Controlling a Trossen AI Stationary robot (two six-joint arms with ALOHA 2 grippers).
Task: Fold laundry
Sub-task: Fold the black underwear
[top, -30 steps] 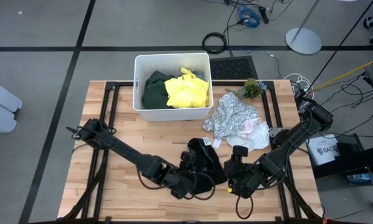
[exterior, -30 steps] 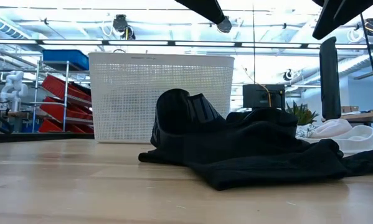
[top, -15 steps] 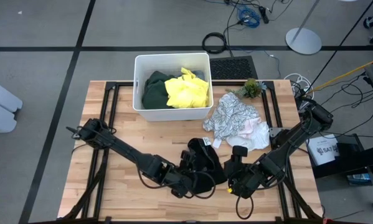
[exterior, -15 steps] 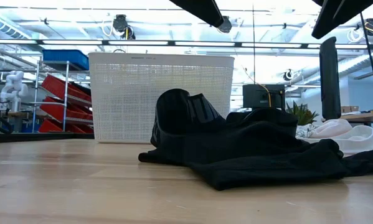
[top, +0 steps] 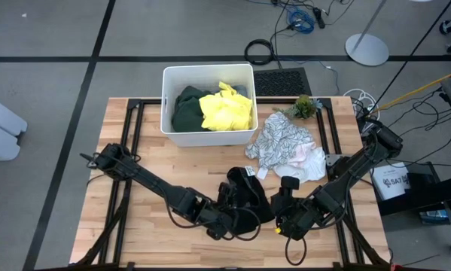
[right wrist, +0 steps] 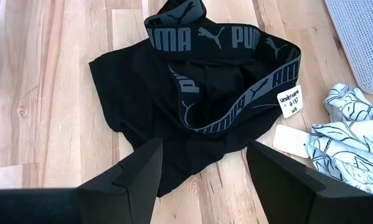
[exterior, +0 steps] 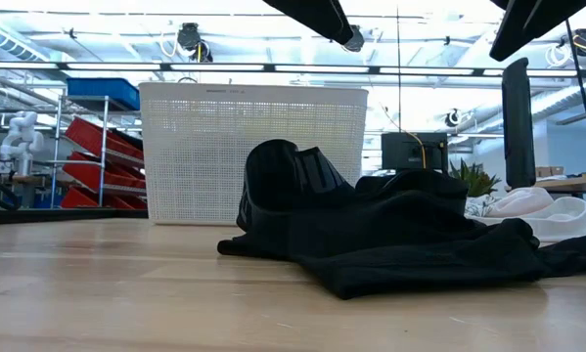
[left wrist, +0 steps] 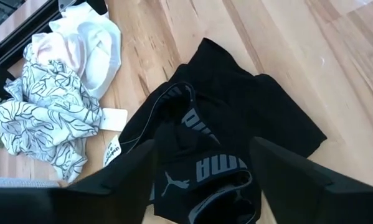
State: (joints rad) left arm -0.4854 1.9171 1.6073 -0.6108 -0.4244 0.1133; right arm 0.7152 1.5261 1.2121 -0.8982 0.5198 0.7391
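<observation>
Reading PUMA on black garment (right wrist: pixel 192 93) waistband; handwritten tag (right wrist: pixel 289 101); both jaws released, empty.

Black garment (top: pixel 249 197) lies crumpled, waistband up, at 6 o'clock on my table. White patterned one (top: pixel 284 143) heaps at 2 o'clock; green (top: pixel 186 109) and yellow (top: pixel 227 108) bunch at 12.

Wooden table (top: pixel 150 154) with white bin (top: pixel 208 129), patterned garment (top: pixel 281 143), black garment (top: pixel 249 197).
</observation>
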